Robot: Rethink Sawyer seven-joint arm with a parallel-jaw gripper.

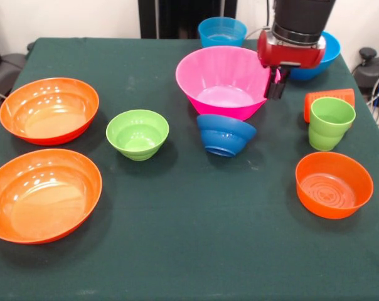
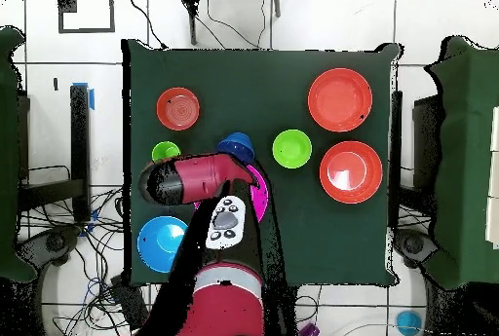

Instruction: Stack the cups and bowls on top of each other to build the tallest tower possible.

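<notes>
- No tower yet: the big pink bowl (image 1: 224, 80) sits alone on the green table (image 1: 189, 251).
- The gripper (image 1: 276, 84) hangs at its rim, fingers closed beside the wall, I think.
- Cups (image 1: 329, 122) and other bowls lie scattered, unstacked.

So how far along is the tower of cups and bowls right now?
Nothing looks stacked yet: the big glossy pink plastic bowl sits on the table by itself, and the small dark blue bowl lies tipped against its front. In hand: the gripper is at the pink bowl's rim, grip unclear. Left: everything, including the two wide orange bowls and the lime green tumbler.
</notes>
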